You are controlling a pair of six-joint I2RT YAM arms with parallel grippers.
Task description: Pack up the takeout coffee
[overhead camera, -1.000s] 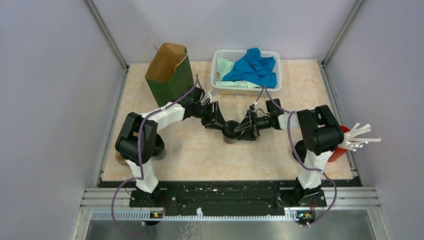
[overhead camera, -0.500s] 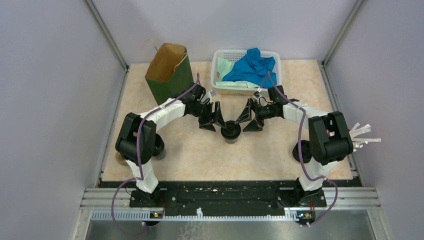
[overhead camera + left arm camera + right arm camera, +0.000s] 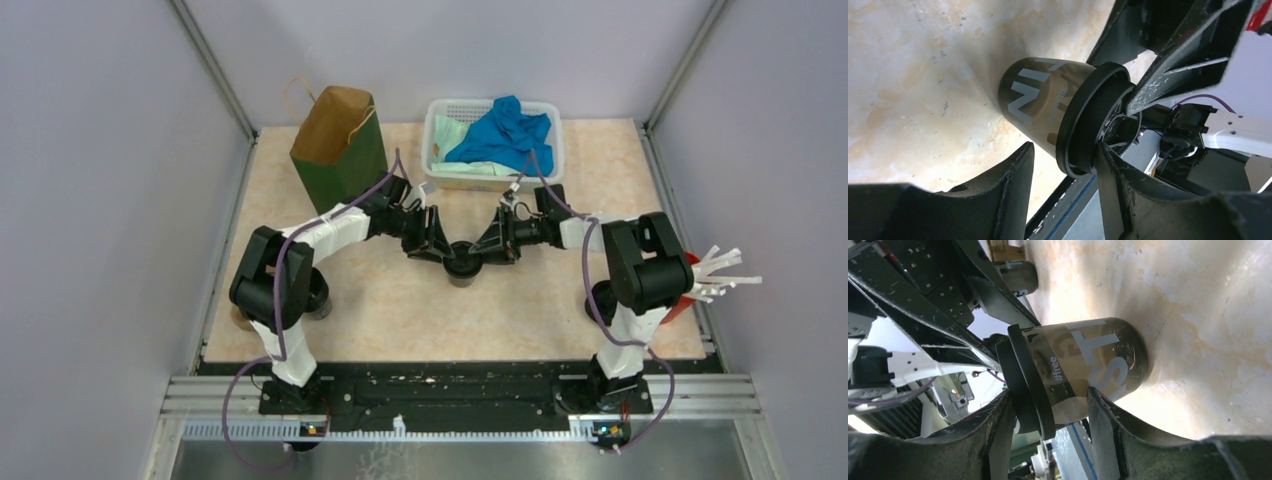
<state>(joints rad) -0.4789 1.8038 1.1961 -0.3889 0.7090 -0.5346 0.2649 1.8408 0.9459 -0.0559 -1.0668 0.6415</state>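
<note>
The takeout coffee [image 3: 461,262], a small black cup with pale lettering and a black ridged lid, stands upright mid-table. My left gripper [image 3: 440,250] reaches it from the left and my right gripper [image 3: 495,248] from the right. In the left wrist view one finger presses on the lid [image 3: 1088,120] and the other sits beside the cup wall [image 3: 1033,105]; this gripper [image 3: 1064,147] is part open at the cup. In the right wrist view the right gripper [image 3: 1049,392] is shut, one finger on the lid top and one on the cup [image 3: 1093,360] wall.
A green paper bag [image 3: 340,145] stands open at the back left. A white basket [image 3: 495,165] holding blue cloth is behind the cup. A red cup with white sticks [image 3: 700,280] is at the right edge. More black cups [image 3: 318,298] and a tan tray [image 3: 240,318] sit by the left arm.
Half a second ago both grippers stood open and right by the cup. Only the right one has since moved in and shut on it.
</note>
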